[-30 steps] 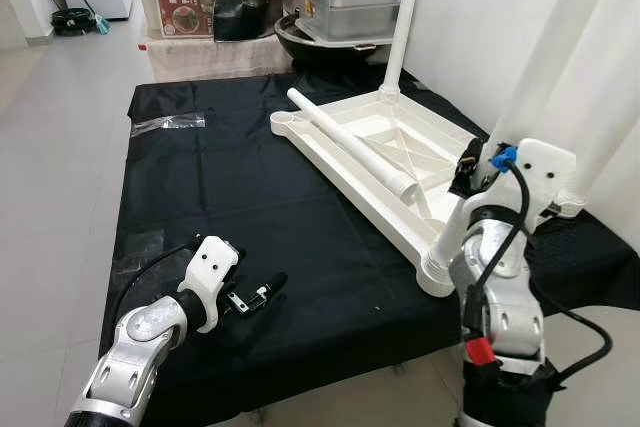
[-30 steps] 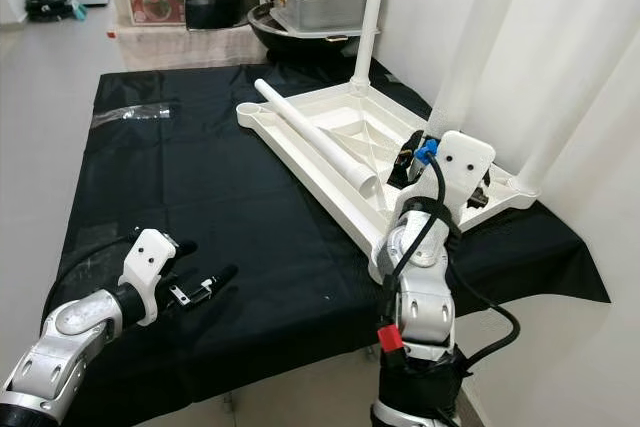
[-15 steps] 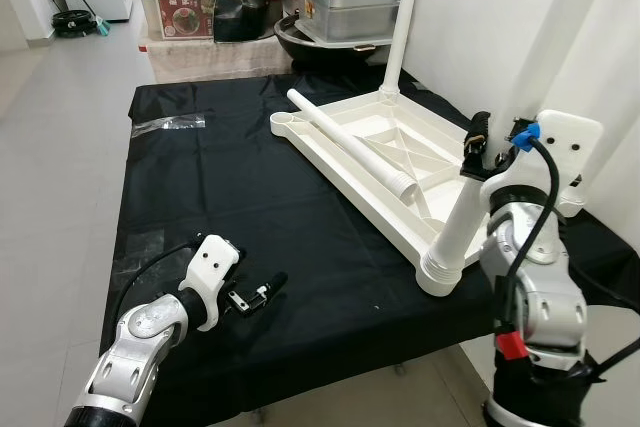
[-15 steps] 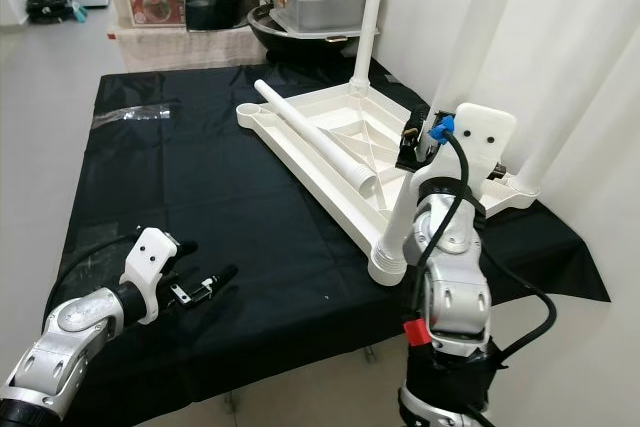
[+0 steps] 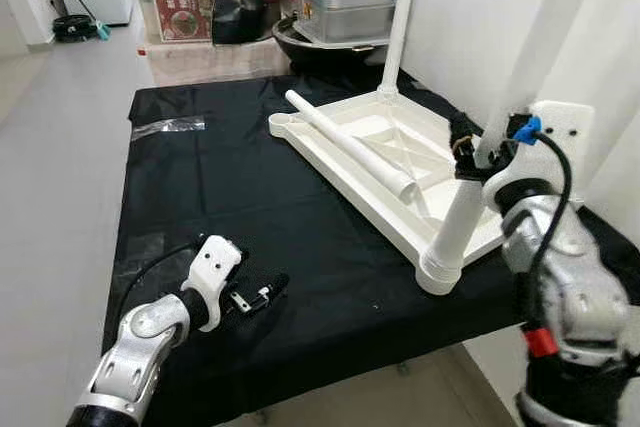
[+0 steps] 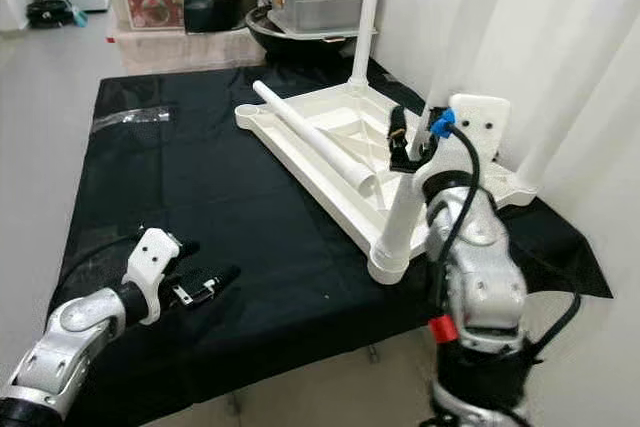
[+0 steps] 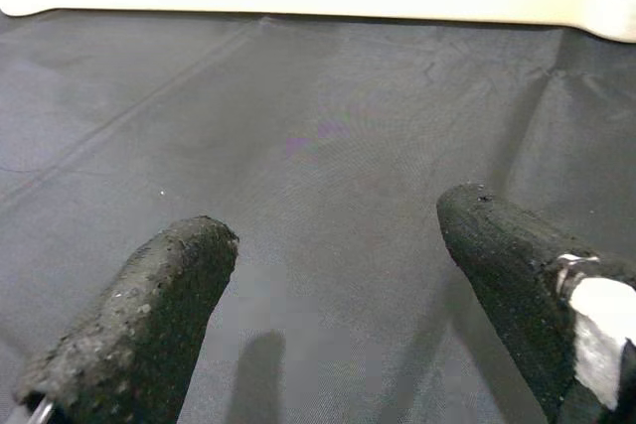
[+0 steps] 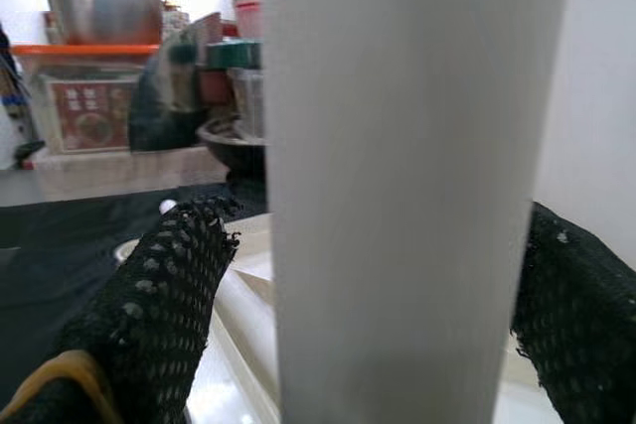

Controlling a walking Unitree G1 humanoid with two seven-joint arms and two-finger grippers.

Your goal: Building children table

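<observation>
Currently the right hand (image 5: 470,143) is open around a white leg (image 5: 462,217), which stands in the upturned tabletop's (image 5: 375,152) corner socket; the left hand (image 5: 262,292) rests released on the black-covered table (image 5: 220,197).

1. The left arm reaches low over the table's near left corner, its silver forearm angled up from below.
2. The left claw (image 5: 262,294) hovers just above the black surface, fingers (image 7: 149,325) spread apart with nothing between them.
3. The right arm stands raised at the near right edge, wrist bent inward.
4. The right claw (image 8: 397,305) brackets a white leg, fingers (image 8: 164,295) on either side.
</observation>
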